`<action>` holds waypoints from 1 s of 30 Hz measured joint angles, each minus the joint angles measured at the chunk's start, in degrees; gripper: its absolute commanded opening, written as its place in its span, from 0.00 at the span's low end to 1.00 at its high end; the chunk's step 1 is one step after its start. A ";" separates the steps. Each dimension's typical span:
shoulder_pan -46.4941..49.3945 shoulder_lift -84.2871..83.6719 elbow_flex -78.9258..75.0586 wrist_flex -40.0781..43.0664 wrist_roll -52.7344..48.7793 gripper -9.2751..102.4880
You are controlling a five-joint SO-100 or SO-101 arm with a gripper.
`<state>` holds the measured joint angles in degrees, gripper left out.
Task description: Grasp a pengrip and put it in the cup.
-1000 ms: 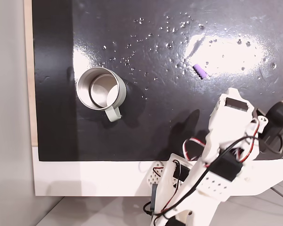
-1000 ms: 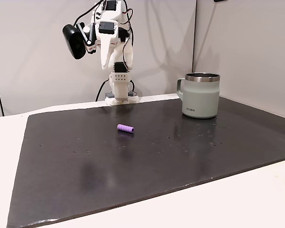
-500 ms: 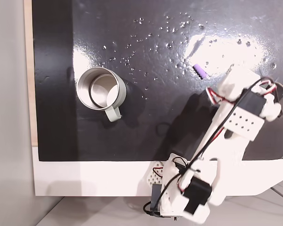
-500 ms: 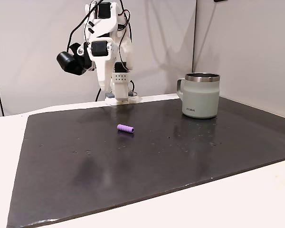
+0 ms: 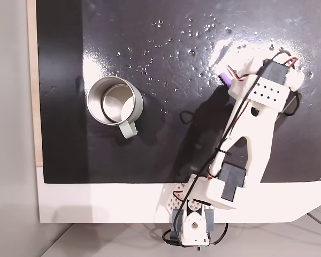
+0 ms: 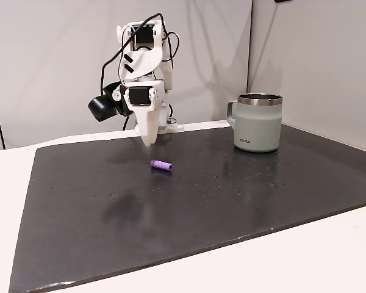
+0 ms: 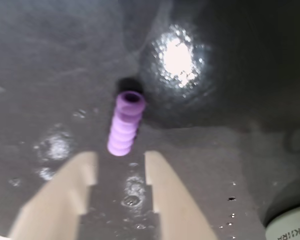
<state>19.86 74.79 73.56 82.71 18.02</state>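
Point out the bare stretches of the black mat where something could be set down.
The widest free patch is the front of the black mat, nearer the camera than the small light-purple ribbed tube. Another lies between the tube and the grey-green steel mug. It is crowded around the tube, where the white arm's gripper hangs just behind it, jaws open.
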 measured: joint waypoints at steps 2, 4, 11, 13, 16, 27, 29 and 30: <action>-1.05 -2.11 -2.02 1.58 1.58 0.30; -1.23 -4.48 -4.66 2.90 2.72 0.30; -2.29 -14.41 -14.06 6.68 3.43 0.31; -2.72 -16.88 -15.47 7.29 3.43 0.32; -3.52 -19.51 -17.23 7.73 3.25 0.31; -4.48 -25.75 -25.49 12.57 2.46 0.08; -4.48 -26.10 -25.75 13.62 2.20 0.08; -4.48 -26.10 -25.75 14.24 2.20 0.08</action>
<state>15.38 48.69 47.81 96.94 20.21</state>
